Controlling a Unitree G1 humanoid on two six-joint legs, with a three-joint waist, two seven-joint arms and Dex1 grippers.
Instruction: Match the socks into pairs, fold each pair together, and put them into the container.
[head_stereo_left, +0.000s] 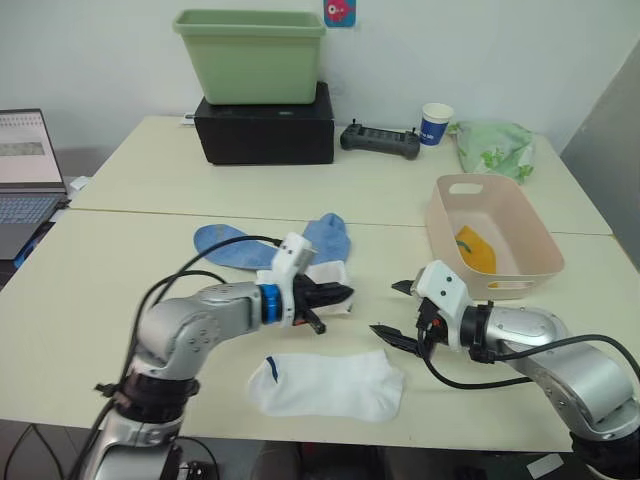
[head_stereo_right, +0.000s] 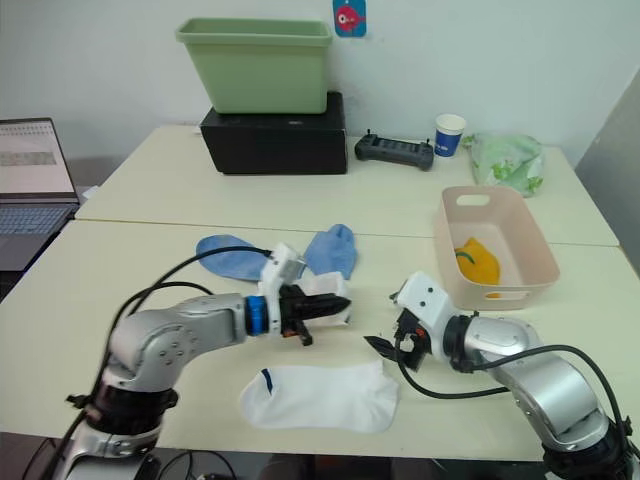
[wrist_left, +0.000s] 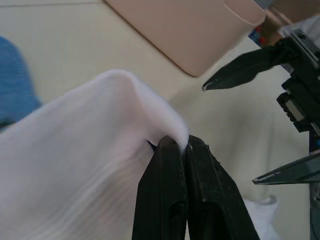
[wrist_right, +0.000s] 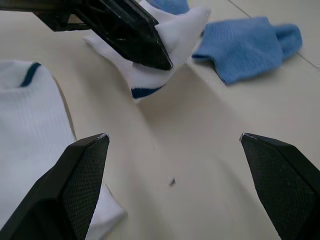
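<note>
A: Report the state of each gripper first.

B: We see the left gripper (head_stereo_left: 338, 296) clenched on a white sock (head_stereo_left: 326, 277), its two black fingers (wrist_left: 170, 200) pressed together over a fold of the fabric. The right gripper (head_stereo_left: 398, 311) is released, with its jaws spread wide and nothing between them.

A: Locate both relative to the container.

B: We take the pale pink container (head_stereo_left: 540, 262) as landmark. The right gripper hovers just to the left of its near corner, above the table (head_stereo_left: 100, 290). The left gripper lies farther left, its tips pointing toward the right gripper, the two close but apart.

A: And the remaining socks?

B: We note a second white sock (head_stereo_left: 328, 386) lying flat near the table's front edge, left of and nearer than the container, below both grippers. Two blue socks (head_stereo_left: 232, 246) lie just behind the held sock, well left of the container. Mustard-yellow sock fabric (head_stereo_left: 475, 249) rests inside the container. We cannot tell whether that is one sock or two.
</note>
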